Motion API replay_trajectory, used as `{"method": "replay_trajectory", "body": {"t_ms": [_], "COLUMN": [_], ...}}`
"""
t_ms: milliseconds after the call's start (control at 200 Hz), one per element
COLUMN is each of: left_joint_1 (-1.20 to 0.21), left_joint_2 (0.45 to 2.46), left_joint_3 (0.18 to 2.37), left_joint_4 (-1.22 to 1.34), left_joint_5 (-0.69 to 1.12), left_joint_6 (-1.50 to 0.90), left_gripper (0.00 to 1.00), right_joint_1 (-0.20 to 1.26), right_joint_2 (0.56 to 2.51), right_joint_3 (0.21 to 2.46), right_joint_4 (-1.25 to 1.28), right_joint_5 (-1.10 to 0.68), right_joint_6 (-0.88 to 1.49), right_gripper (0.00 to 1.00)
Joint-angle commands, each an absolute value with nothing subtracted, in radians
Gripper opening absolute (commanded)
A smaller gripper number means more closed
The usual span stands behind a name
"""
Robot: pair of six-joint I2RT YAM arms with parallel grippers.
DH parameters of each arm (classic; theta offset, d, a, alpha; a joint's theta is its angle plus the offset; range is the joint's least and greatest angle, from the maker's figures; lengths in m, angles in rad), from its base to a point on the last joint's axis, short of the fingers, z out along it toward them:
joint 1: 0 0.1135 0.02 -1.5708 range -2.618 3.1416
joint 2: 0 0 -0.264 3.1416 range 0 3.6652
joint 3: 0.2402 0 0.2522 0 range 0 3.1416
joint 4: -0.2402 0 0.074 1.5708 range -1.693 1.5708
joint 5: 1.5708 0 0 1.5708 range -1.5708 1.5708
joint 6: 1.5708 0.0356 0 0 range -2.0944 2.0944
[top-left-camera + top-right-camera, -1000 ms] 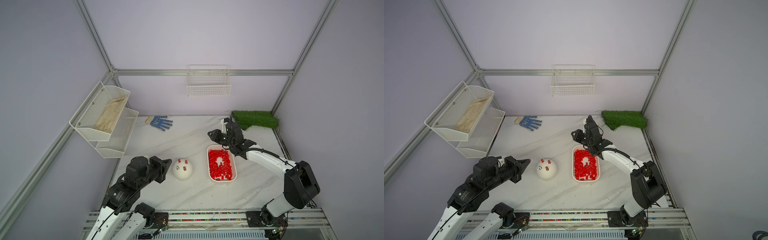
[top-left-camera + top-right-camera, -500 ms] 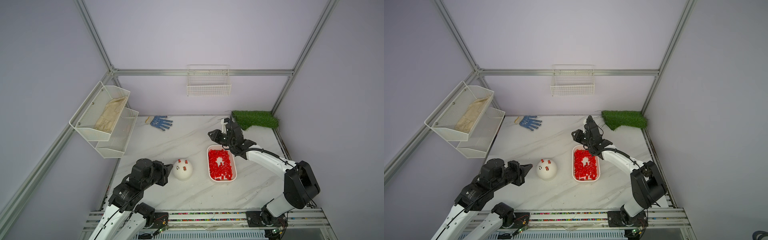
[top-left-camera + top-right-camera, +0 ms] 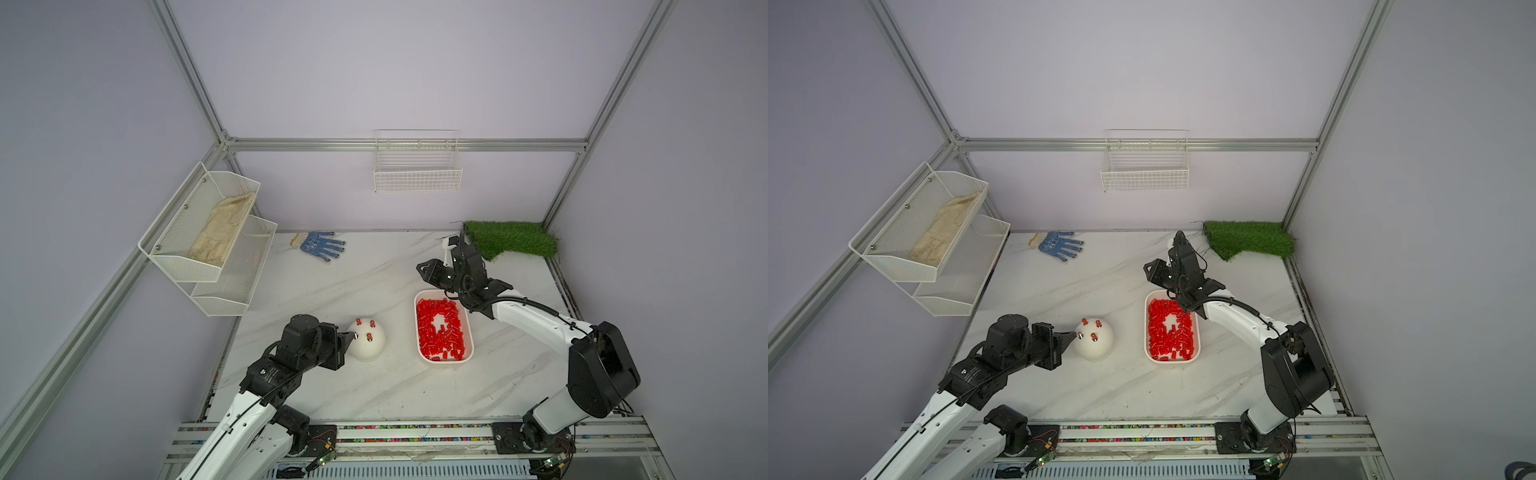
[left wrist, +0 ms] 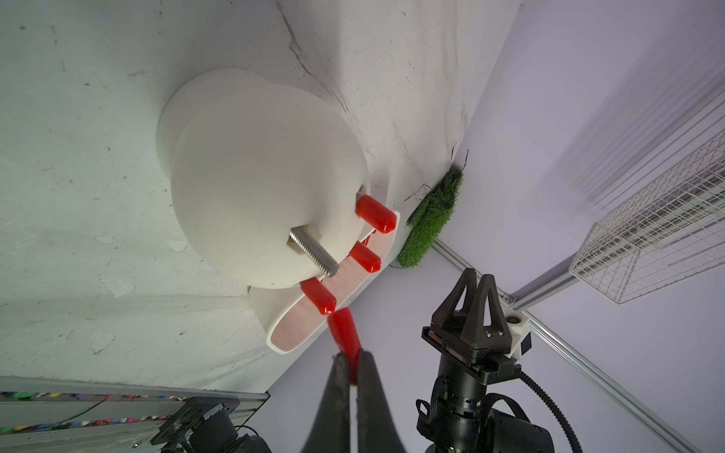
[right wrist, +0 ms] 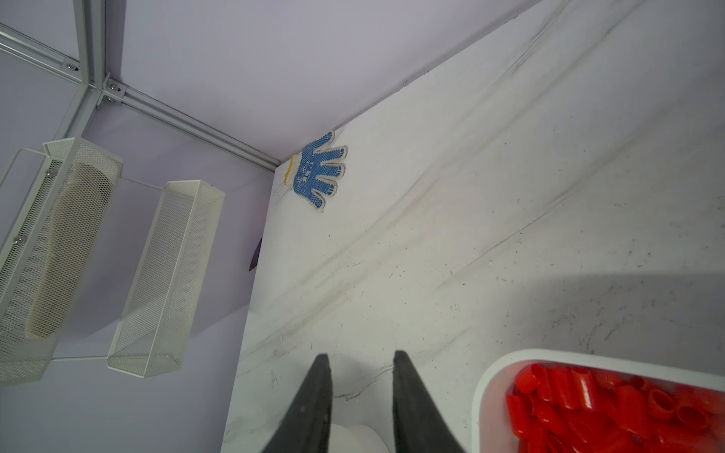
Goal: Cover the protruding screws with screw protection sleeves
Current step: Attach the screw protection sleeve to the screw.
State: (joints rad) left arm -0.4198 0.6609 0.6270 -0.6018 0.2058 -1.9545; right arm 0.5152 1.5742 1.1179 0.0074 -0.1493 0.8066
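A white dome (image 3: 368,347) (image 4: 259,176) stands on the marble table. Three of its protruding screws wear red screw protection sleeves (image 4: 375,213) (image 3: 368,336). One silver screw (image 4: 314,251) is bare. My left gripper (image 4: 352,359) (image 3: 349,336) is shut on one red sleeve (image 4: 344,331), whose free end sits close beside the dome, a little short of the bare screw's tip. A white tray (image 3: 471,332) holds several loose red sleeves (image 3: 451,332) (image 5: 627,408). My right gripper (image 5: 359,359) (image 3: 428,268) hovers open and empty behind the tray's far end.
A blue dotted glove (image 3: 322,245) lies at the back left of the table, and a green grass mat (image 3: 511,243) at the back right. White mesh shelves (image 3: 208,237) hang on the left wall and a wire basket (image 3: 417,166) on the back wall.
My left arm has dropped and moved right, bringing the gripper with its red sleeve up to the dome. The right arm has not moved.
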Motion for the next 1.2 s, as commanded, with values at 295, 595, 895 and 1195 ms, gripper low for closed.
{"method": "replay_trajectory", "body": {"t_ms": [295, 595, 895, 1195], "left_joint_1": [-0.416, -0.416, -0.415, -0.401], "left_joint_2": [0.676, 0.665, 0.655, 0.655], "left_joint_3": [0.573, 0.546, 0.532, 0.519], "left_joint_4": [-0.494, -0.474, -0.477, -0.463], "left_joint_5": [0.226, 0.232, 0.212, 0.212], "left_joint_6": [-1.973, -1.988, -1.984, -1.98], "left_gripper": [0.0, 0.0, 0.0, 0.0], "right_joint_1": [0.518, 0.518, 0.518, 0.518], "right_joint_2": [1.55, 1.551, 1.543, 1.542], "right_joint_3": [1.124, 1.122, 1.117, 1.114], "right_joint_4": [0.011, 0.011, 0.014, 0.017], "right_joint_5": [-0.146, -0.146, -0.15, -0.155], "right_joint_6": [0.809, 0.809, 0.81, 0.813], "right_gripper": [0.29, 0.29, 0.29, 0.29]}}
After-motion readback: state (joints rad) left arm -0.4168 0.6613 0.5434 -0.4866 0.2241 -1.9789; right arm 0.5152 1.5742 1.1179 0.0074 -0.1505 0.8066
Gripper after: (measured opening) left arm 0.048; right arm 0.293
